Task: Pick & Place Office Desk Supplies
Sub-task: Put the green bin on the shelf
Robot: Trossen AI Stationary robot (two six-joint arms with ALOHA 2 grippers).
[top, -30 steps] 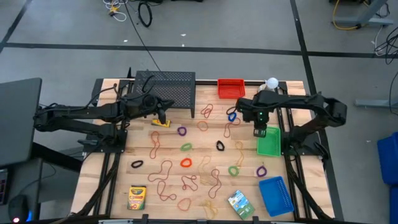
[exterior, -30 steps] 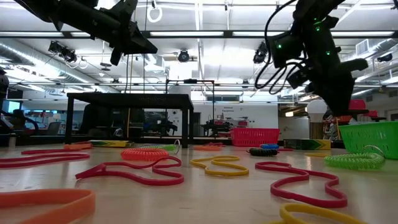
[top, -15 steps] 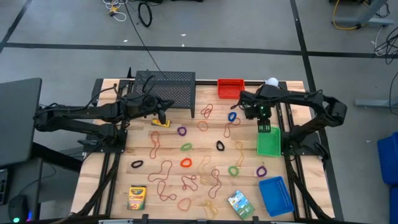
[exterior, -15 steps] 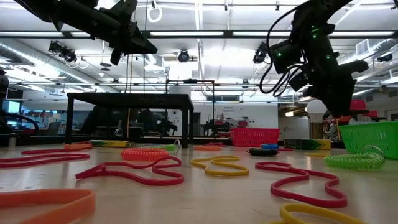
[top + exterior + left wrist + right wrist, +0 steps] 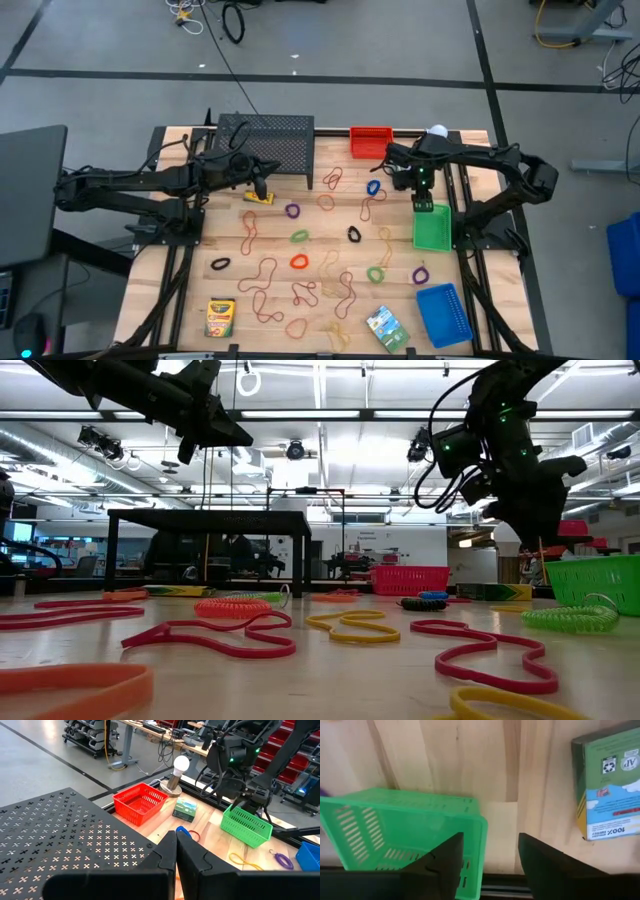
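Right gripper (image 5: 422,196), jaws apart, is hovering just above the green basket (image 5: 432,229) at right; left gripper (image 5: 262,184) is idling shut. Rubber bands (image 5: 299,262) are lying mid-table, but the right gripper is probably going to close on the basket's rim next.

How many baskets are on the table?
3: a red basket at the far edge, a green basket on the right, and a blue basket at the near right corner.
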